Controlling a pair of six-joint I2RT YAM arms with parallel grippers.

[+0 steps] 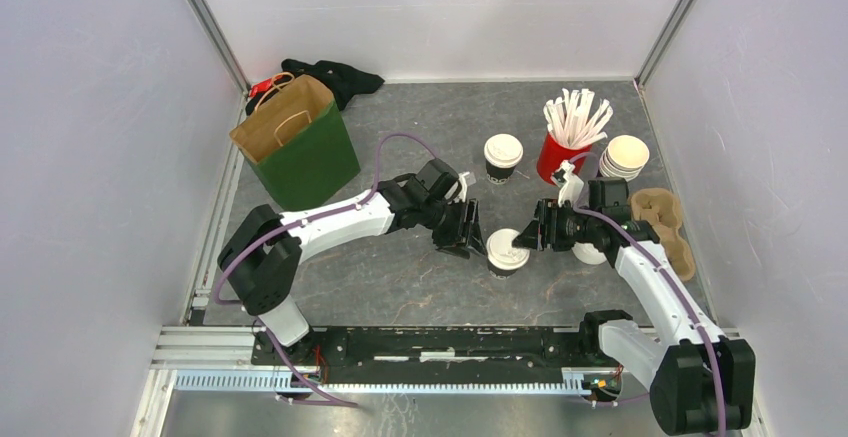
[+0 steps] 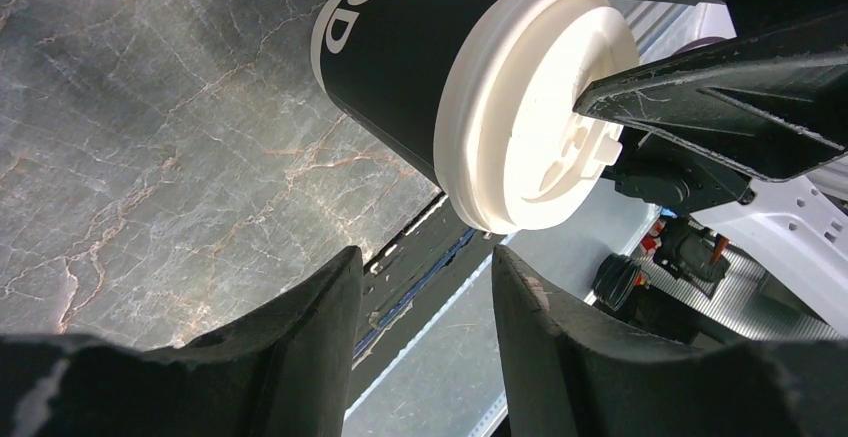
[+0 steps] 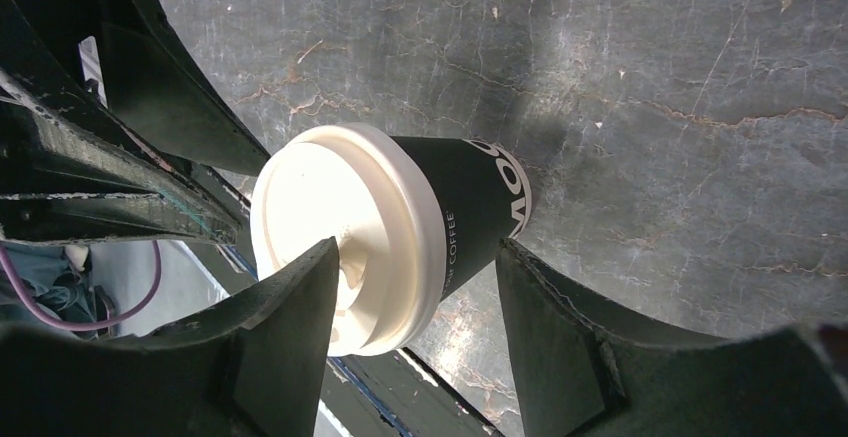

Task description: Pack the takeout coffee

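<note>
From above I see a grey marbled table (image 1: 400,277) and white walls (image 1: 100,157). The back cup (image 1: 503,157) stands alone, and the near cup (image 1: 507,253) sits between my left gripper (image 1: 470,240) and right gripper (image 1: 525,240).

Left wrist: jaws apart and empty, near cup just beyond them.

Right wrist: jaws apart astride it, not clamped, with one finger (image 3: 290,317) over its lid (image 3: 340,207). The cup's lettering reads only in the wrist views.

The left arm (image 1: 330,222) reaches from its base at the near left edge toward the table centre, and the left gripper (image 1: 468,229) is angled downward with its fingers (image 2: 300,327) set apart. The right arm (image 1: 650,277) reaches inward from the near right, and the right gripper (image 1: 527,238) has its fingers (image 3: 290,317) likewise parted. The two grippers face each other, near but not touching.
</note>
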